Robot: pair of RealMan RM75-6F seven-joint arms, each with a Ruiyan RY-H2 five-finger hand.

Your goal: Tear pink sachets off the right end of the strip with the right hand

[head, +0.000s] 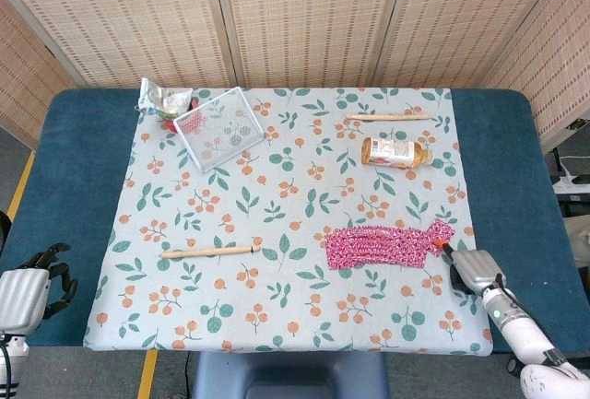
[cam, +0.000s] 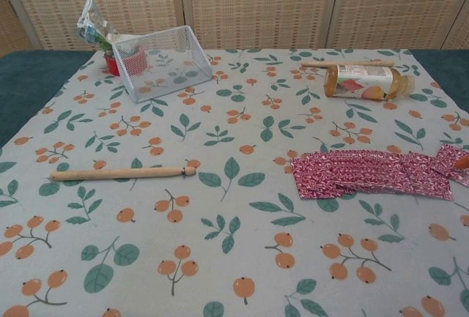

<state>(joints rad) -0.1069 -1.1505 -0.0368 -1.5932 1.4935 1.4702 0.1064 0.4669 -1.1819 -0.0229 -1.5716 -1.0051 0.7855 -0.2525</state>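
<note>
One pink strip (head: pixel 387 244) lies flat near right edge of table (head: pixel 74 196), right end loose. My right hand (head: pixel 472 268) touches that end with fingertip, ready to pinch; grip hard to tell. Left hand (head: pixel 32 287) curled, holding nothing, waits by near-left corner.

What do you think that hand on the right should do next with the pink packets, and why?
Probably close its fingertips on the end sachet. The right hand sits just past the right end of the pink strip, a fingertip at or near the end sachet, apparently holding nothing. It needs a grip before tearing. The left hand waits off the cloth.
</note>
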